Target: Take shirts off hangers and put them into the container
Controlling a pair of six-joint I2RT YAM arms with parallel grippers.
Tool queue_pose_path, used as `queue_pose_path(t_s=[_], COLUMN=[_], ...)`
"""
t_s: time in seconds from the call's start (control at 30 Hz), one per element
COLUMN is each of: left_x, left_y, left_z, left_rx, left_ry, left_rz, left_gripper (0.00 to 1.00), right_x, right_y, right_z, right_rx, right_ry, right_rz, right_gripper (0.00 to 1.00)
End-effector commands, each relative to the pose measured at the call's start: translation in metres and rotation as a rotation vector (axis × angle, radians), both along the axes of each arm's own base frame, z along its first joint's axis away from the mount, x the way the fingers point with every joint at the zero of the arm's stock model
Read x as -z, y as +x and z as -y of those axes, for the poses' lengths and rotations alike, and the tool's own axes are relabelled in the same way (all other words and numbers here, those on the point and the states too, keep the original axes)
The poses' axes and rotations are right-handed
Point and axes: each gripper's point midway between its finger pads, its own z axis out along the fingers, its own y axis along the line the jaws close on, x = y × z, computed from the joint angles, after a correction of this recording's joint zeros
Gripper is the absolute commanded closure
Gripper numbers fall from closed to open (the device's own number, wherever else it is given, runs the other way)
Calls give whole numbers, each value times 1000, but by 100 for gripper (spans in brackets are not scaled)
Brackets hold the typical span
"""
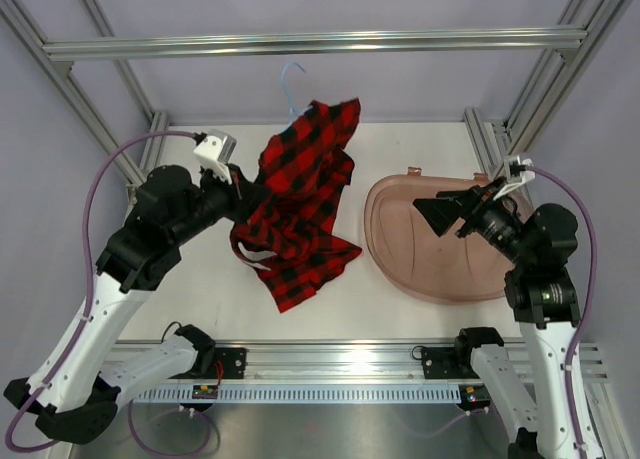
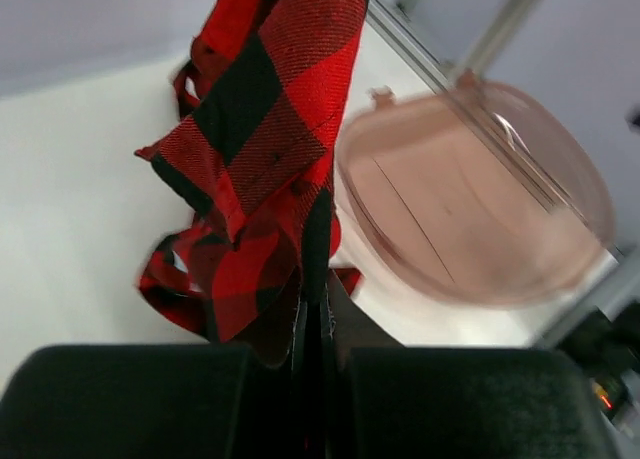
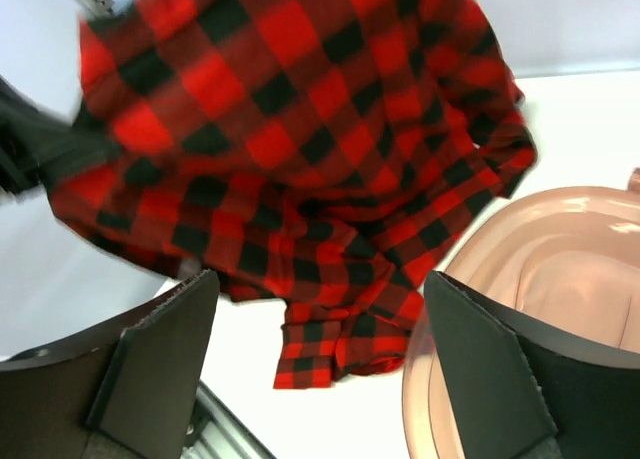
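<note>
While the left fingers [image 2: 150, 399] clamp the shirt [image 1: 300, 214], which seemingly hangs from the hanger [image 1: 291, 84], the right fingers [image 3: 160, 349] stand spread wide over the tub [image 1: 420, 269] on the tabletop [image 1: 185, 309].

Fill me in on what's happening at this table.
The left pincer is shut on the red-and-black plaid shirt, which hangs from a light-blue hanger. The right pincer is open above the pinkish tub, facing the shirt and holding nothing. The tub is empty, so the shirt is not yet put away.
</note>
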Motion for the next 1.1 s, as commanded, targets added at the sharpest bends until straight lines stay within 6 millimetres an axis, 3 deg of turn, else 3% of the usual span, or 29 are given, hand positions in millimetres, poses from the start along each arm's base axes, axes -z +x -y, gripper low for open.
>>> queue_pose_path(t_s=[0.0,0.03,0.07,0.13,0.17,0.23,0.3,0.33,0.4,0.43,0.47,0.63,0.73,0.83,1.0,1.07], left_x=[13,23,31,38,39,42,45,46,53,55,57,65,67,67,61,59], left_y=[-43,-49,-54,-62,-64,-68,-68,-68,-69,-69,-70,-73,-77,-77,-76,-76], left_z=[22,22,22,22,23,26,28,29,30,31,32,39,43,45,48,49], left_rx=[182,189,197,211,219,234,237,237,238,240,248,281,310,323,333,339], left_ry=[-122,-128,-129,-137,-140,-143,-143,-144,-143,-143,-144,-162,-169,-171,-171,-177], left_rz=[-118,-163,-183,-226,-239,-285,-314,-320,-346,-352,-358,-392,-406,-411,-409,-406], left_gripper=[100,100,100,100,100,100,100,100,100,100,100,100,100,100,100,100], right_x=[-23,-35,-35,-50,-42,-42,-46,-58,-52,-62,-54,-53,-53,-50,-43,-38], right_y=[3,2,9,6,23,34,42,40,53,55,66,91,98,100,96,98], right_z=[-16,-19,-20,-36,-43,-71,-85,-94,-110,-115,-123,-143,-156,-171,-189,-194], right_rx=[-112,-119,-112,-166,-153,-192,-184,-200,-222,-214,-209,-210,-223,-270,-299,-307], right_ry=[11,4,0,-27,-45,-100,-130,-138,-160,-180,-204,-249,-266,-276,-287,-296], right_rz=[-15,13,-2,36,-13,-24,-14,22,2,22,1,27,41,35,40,33], right_gripper=[10,11,11,11,11,11,11,11,12,13,13,19,21,28,30,37])
